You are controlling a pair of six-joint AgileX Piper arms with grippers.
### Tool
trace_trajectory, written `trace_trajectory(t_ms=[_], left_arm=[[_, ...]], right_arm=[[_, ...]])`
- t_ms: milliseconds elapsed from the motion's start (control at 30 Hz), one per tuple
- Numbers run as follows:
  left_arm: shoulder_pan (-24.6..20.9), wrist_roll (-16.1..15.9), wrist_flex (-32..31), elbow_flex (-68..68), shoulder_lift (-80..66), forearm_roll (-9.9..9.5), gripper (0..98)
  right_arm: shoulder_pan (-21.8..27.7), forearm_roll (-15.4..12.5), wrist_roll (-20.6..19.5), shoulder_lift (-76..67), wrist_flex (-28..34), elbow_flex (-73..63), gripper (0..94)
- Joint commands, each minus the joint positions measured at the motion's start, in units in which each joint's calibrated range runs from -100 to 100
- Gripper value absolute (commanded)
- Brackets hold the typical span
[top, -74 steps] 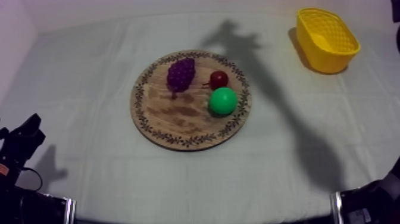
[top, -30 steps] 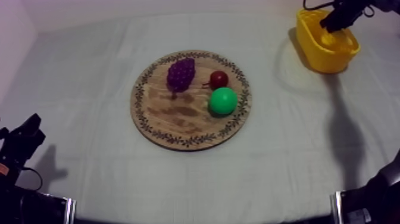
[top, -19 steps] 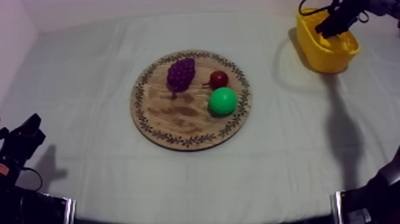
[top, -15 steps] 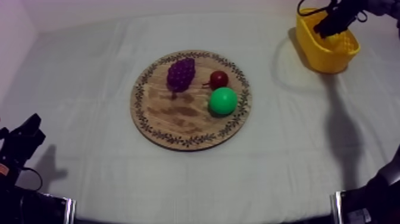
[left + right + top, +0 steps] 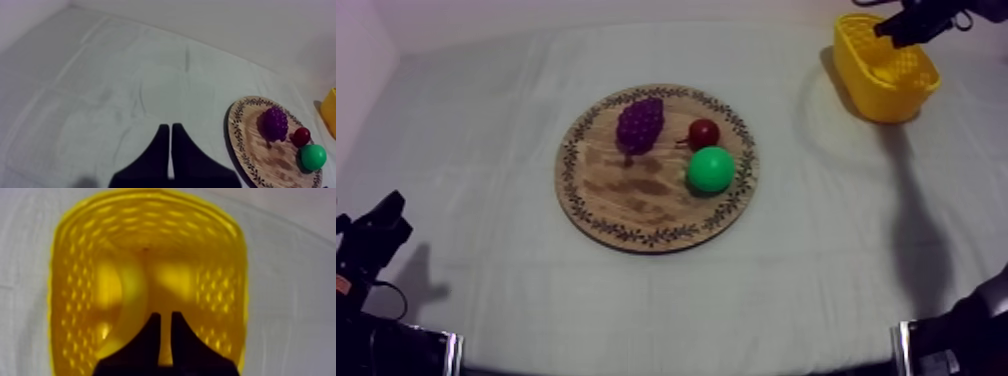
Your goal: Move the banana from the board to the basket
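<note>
- Banana (image 5: 125,308): a curved yellow toy fruit lying on the floor of the yellow basket (image 5: 56,288), along 1 of its long sides. It is not on the board and nothing holds it.
- Yellow basket (image 5: 856,62): it stands at the far right corner of the table (image 5: 486,100), which is covered by a grey-white cloth. It is well apart from the board.
- Right gripper (image 5: 162,317): it hangs directly above the basket, pointing down into it. Its 2 black fingers stand slightly apart, a narrow slit of yellow basket floor shows between them, and they grip nothing. From above, the right gripper (image 5: 888,28) sits over the far rim of the basket.
- Left gripper (image 5: 170,127): its 2 fingers are nearly together in a narrow wedge, empty, over bare cloth. From above, it (image 5: 388,212) rests low at the near left edge of the table, well apart from the board.
- Round wooden board (image 5: 636,200): it lies near the middle of the table and has a patterned rim.
- On the board are 3 toy fruits: a purple bunch of grapes (image 5: 640,124) toward the far side, a small red fruit (image 5: 704,132) just right of the grapes, and a round green fruit (image 5: 711,169) just in front of the red one.
</note>
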Motion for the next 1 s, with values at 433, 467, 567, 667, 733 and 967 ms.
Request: trace_trajectory(t_ms=[433,467,567,667,733,967], left_arm=[[0.0,0.0,0.0,0.0,0.0,-0.01,0.1],[0.0,0.0,0.0,0.0,0.0,-0.01,0.1],[0.0,0.0,0.0,0.0,0.0,-0.01,0.1],[0.0,0.0,0.0,0.0,0.0,-0.01,0.1],[0.0,0.0,0.0,0.0,0.0,-0.01,0.1],[0.0,0.0,0.0,0.0,0.0,-0.01,0.1]], right_arm=[[2.9,-7.4,-1.6,-43.4,-11.3,35.6,0.6],[2.6,-7.5,-1.7,-46.2,-12.2,38.5,0.6],[1.8,-7.6,-1.7,-55.0,-14.2,46.6,0.6],[1.2,-8.4,-1.0,-64.2,-15.0,54.4,0.6],[1.2,-10.0,0.7,-70.4,-14.6,59.4,0.6],[0.3,-12.5,3.7,-88.4,-8.3,73.0,0.6]])
